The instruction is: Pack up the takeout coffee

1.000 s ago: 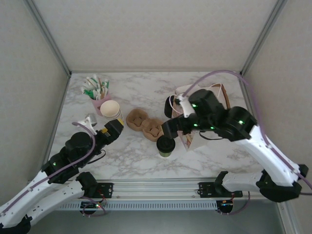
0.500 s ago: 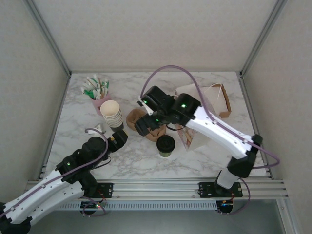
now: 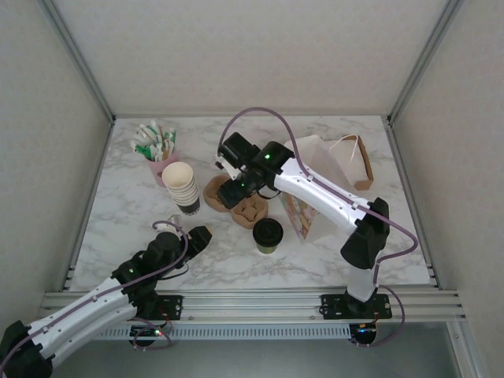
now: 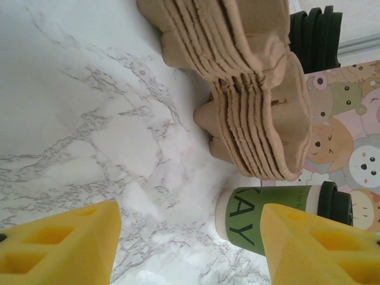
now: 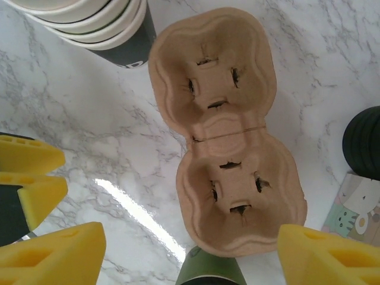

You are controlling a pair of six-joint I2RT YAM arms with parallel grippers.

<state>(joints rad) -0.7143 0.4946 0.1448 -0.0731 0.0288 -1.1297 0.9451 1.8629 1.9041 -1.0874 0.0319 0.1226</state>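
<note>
Two pairs of yellow fingers are standing apart, and neither pair is gripping anything. The left gripper point(image 3: 198, 235) is hovering low over the front-left part of the marble table point(image 3: 126, 213). Its fingers point(image 4: 59, 243) are spread, with only bare marble lying between them. The takeout coffee point(image 3: 268, 234) is standing upright ahead of it with its black lid on, and the overhead view is showing a clear gap between the two.

The right gripper point(image 3: 228, 191) is hanging over the stack of pulp cup carriers point(image 3: 240, 203), pointing down. Its fingers point(image 5: 47, 255) are opened wider than the carriers' near end, one to each side in the right wrist view. They are not touching the pulp.

The coffee is sitting just in front of the carriers and close beside the patterned paper bag point(image 3: 301, 216), which is lying to its right. A stack of lidless paper cups point(image 3: 181, 185) is standing just left of the carriers. A pink cup of sachets point(image 3: 160, 153) is sitting behind it. A black ribbed cylinder point(image 5: 363, 142) is standing next to the bag.
</note>
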